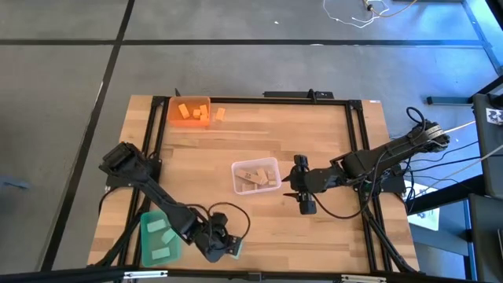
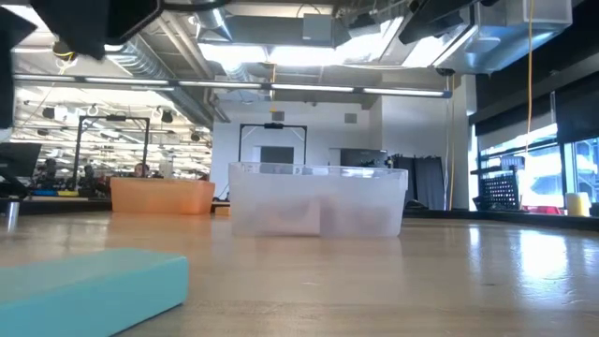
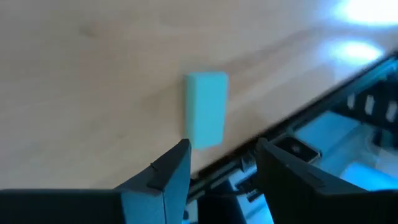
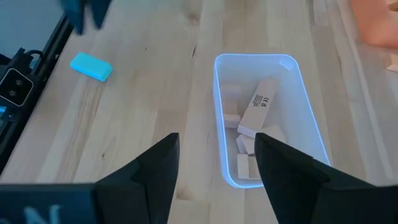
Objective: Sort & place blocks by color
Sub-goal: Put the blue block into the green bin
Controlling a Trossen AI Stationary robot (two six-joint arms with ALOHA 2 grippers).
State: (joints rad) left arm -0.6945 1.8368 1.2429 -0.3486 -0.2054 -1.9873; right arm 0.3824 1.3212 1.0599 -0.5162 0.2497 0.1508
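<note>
A mint green block [image 3: 207, 109] lies flat on the table near its near edge, also visible in the high view [image 1: 236, 248] and close up in the low view [image 2: 89, 290]. My left gripper [image 3: 221, 155] is open just short of this block, at the near edge [image 1: 226, 240]; its fingers do not touch it. My right gripper [image 4: 217, 162] is open and hovers right of the clear bin [image 1: 255, 177], which holds several tan blocks [image 4: 258, 107]. Orange blocks lie in the orange bin [image 1: 189, 111], and one orange block [image 1: 220, 114] lies beside it. Three mint blocks lie in the green bin [image 1: 159, 236].
The black table frame [image 3: 323, 118] runs right beside the mint block at the near edge. The green bin sits at the near left corner, the orange bin [image 2: 161, 195] at the far left, the clear bin [image 2: 318, 201] mid-table. Bare wood lies between them.
</note>
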